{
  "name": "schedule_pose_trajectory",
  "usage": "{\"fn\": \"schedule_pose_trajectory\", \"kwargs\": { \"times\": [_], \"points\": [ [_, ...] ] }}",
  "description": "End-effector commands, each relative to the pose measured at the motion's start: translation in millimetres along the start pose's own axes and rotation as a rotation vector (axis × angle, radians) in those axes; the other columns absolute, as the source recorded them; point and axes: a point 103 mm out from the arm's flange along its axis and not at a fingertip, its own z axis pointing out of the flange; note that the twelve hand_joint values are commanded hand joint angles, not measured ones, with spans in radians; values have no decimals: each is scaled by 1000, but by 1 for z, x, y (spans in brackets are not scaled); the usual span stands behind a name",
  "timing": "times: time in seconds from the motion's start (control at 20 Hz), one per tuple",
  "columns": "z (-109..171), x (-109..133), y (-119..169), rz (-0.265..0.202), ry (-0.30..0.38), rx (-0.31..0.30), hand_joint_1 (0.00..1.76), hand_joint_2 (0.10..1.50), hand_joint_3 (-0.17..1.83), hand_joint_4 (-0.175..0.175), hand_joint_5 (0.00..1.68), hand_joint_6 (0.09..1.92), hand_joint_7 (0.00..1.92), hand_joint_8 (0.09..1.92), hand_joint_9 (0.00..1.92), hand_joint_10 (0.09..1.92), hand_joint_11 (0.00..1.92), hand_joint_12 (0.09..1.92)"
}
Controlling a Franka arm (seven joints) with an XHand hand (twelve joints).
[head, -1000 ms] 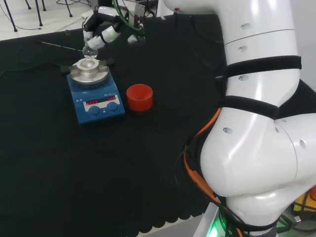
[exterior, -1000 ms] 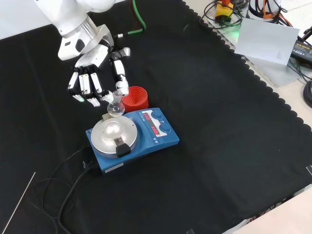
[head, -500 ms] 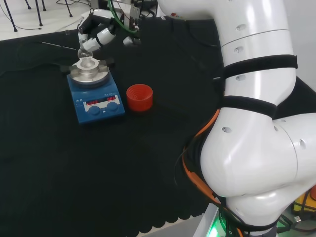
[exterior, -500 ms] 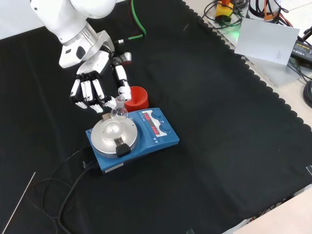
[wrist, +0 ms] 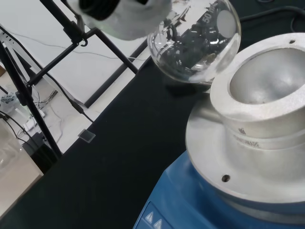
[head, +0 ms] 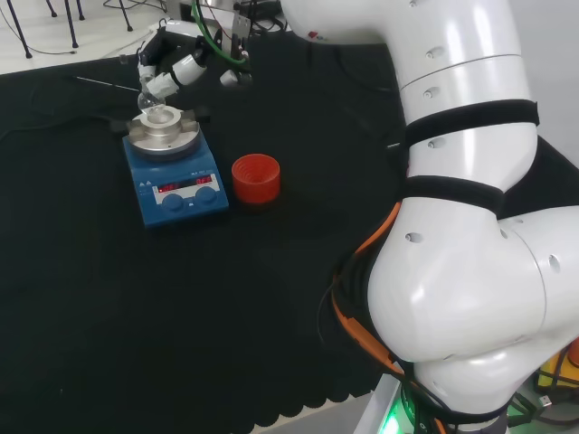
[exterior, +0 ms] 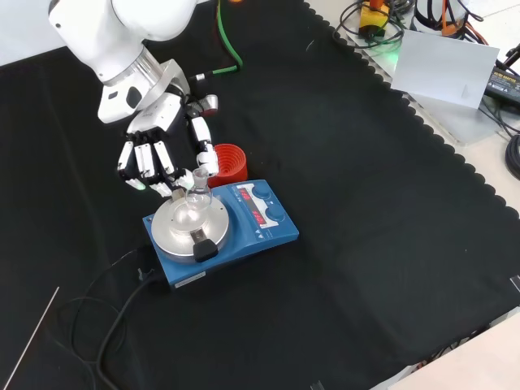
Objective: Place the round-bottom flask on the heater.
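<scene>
The round-bottom flask (exterior: 195,200) is clear glass and hangs just over the heater's silver bowl (exterior: 187,223). The hand (exterior: 153,156) is shut on the flask's neck, fingers on one side and thumb on the other. In the wrist view the flask's bulb (wrist: 193,43) sits at the rim of the bowl (wrist: 259,90), slightly above it and not inside. A blurred white finger (wrist: 124,14) shows over the bulb. In the head view the hand (head: 172,72) holds the flask (head: 151,109) over the far side of the blue heater (head: 172,181).
A red ribbed ring stand (exterior: 227,162) sits on the cloth right behind the heater, close to the thumb. The heater's black cable (exterior: 114,292) trails to the front left. A thin rod (exterior: 32,341) lies at the lower left. A green cable (exterior: 229,41) runs behind the hand.
The hand has shifted the flask slightly sideways over the silver bowl and lowered it a little. The heater and red ring have stayed put.
</scene>
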Motion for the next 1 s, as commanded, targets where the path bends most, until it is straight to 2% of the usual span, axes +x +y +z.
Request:
{"fn": "schedule_pose_trajectory", "kwargs": {
  "times": [0.05, 0.65, 1.0],
  "points": [
    [4, -6, 6, -4, -1, 11, 1062, 996, 80, 175, 1138, 760, 764, 681, 780, 813, 192, 1458],
    [20, -34, 11, 13, 43, 35, 1062, 996, 80, 175, 1139, 760, 767, 680, 780, 813, 193, 1458],
    [23, -40, 11, 14, 51, 39, 1062, 996, 80, 175, 1139, 759, 767, 680, 780, 813, 194, 1458]
  ]
}}
